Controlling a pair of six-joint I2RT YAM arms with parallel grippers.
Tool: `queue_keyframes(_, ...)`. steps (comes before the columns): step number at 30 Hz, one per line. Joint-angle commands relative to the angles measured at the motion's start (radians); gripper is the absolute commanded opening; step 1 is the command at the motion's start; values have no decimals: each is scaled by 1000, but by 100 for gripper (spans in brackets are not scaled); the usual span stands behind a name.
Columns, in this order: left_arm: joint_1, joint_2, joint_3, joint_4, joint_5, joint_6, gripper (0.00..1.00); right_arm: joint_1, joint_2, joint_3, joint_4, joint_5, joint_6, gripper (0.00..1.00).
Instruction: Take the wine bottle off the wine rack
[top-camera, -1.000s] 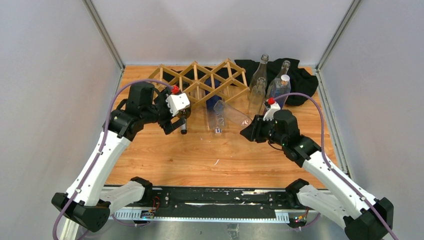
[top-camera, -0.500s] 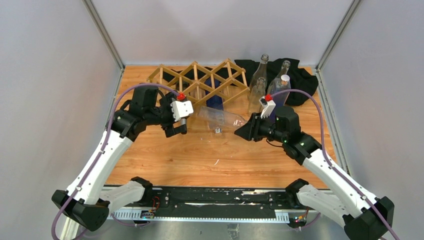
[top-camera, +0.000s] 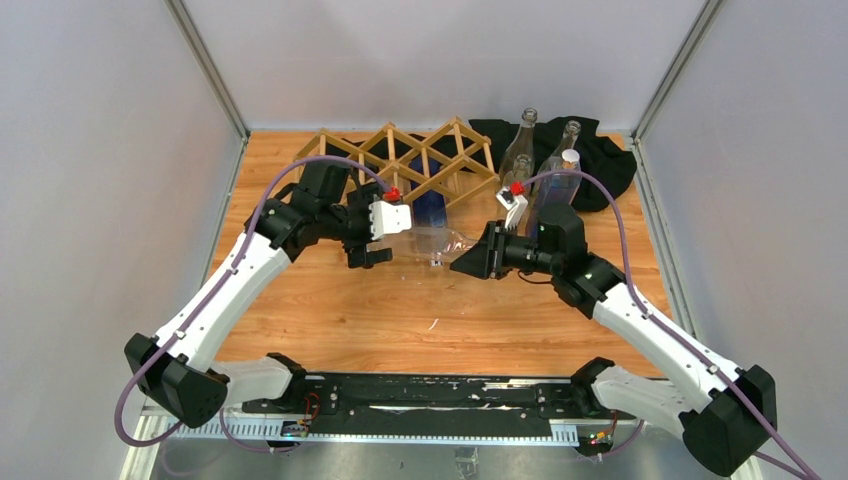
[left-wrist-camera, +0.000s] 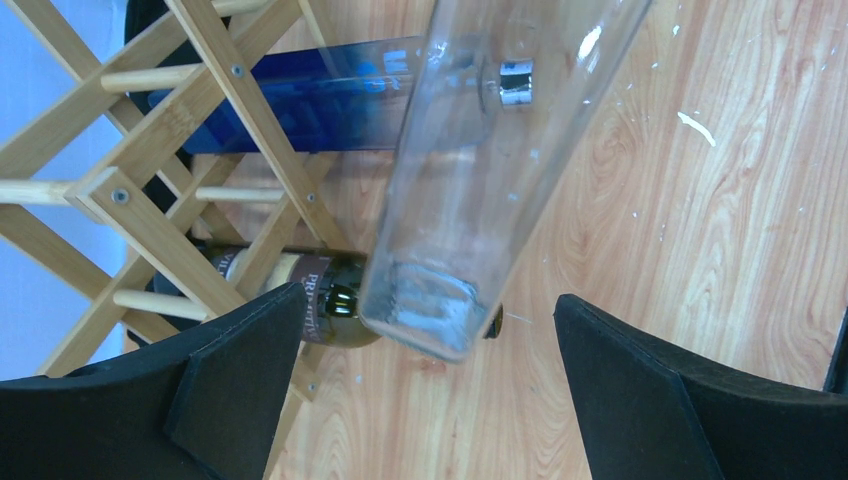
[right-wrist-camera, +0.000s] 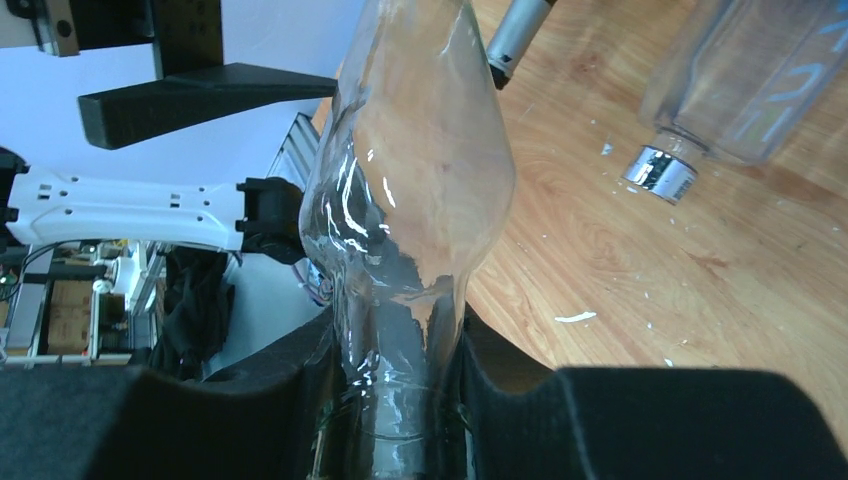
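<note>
Wooden table (top-camera: 400, 310) between pale walls, my right gripper (top-camera: 461, 268) clamped on the neck of the clear wine bottle (left-wrist-camera: 470, 180), bottle held level just before the wine rack (top-camera: 405, 160), my left gripper (left-wrist-camera: 428, 305) spread wide, bottle base still beyond its fingertips.

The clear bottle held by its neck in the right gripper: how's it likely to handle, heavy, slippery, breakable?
Probably light: the clear bottle looks empty. Likely slippery: smooth glass, and the right gripper clamps only the narrow neck, so the long body could droop or twist. Breakable if it drops onto the wooden table.
</note>
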Motion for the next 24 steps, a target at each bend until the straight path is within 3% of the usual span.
queue_keyframes(1, -12, 14, 32, 6, -13, 49, 100, 35, 14, 82, 107, -81, 3, 0)
queue_keyframes(10, -21, -6, -17, -37, 0, 124, 100, 87, 75, 156, 105, -114, -4, 0)
queue_keyframes(13, -22, -4, -16, -45, 0, 131, 91, 113, 95, 179, 97, -116, -12, 0)
queue_keyframes(17, -23, -10, -11, -56, 18, 136, 62, 126, 109, 192, 84, -107, -19, 0)
queue_keyframes(21, -23, -30, -18, -56, 29, 131, 10, 128, 102, 193, 70, -86, -33, 0)
queue_keyframes(22, -23, -37, -22, -55, 32, 128, 2, 128, 100, 194, 67, -79, -40, 6)
queue_keyframes(24, -21, -49, -27, -53, 35, 102, 0, 128, 94, 196, 49, -54, -53, 44)
